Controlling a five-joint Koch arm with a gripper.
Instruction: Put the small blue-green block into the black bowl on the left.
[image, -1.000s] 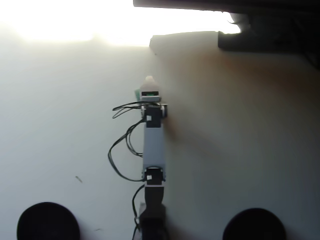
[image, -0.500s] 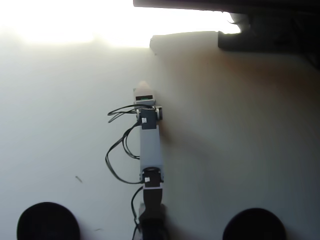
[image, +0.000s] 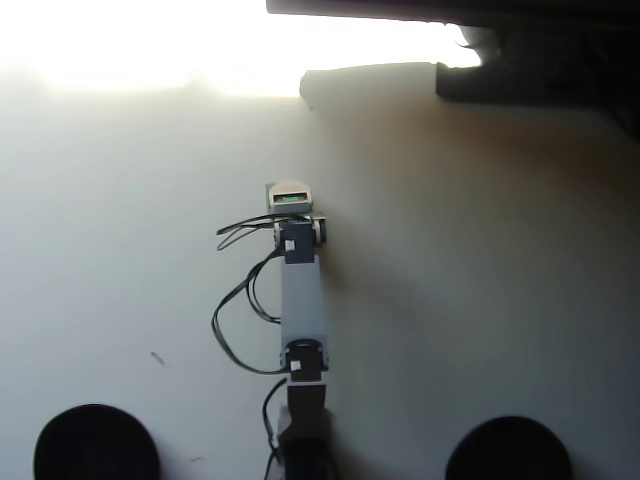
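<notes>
Overhead view puts the end effector (image: 290, 188) at frame centre, its jaws hidden so I cannot tell its state or see the block, with the black bowl (image: 95, 443) well down-left.

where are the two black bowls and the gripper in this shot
black bowl (image: 95, 442), overhead view, bottom left, on its dark inside
other black bowl (image: 508, 450), overhead view, bottom right, on its inside
gripper (image: 290, 192), overhead view, on its pale top
</notes>
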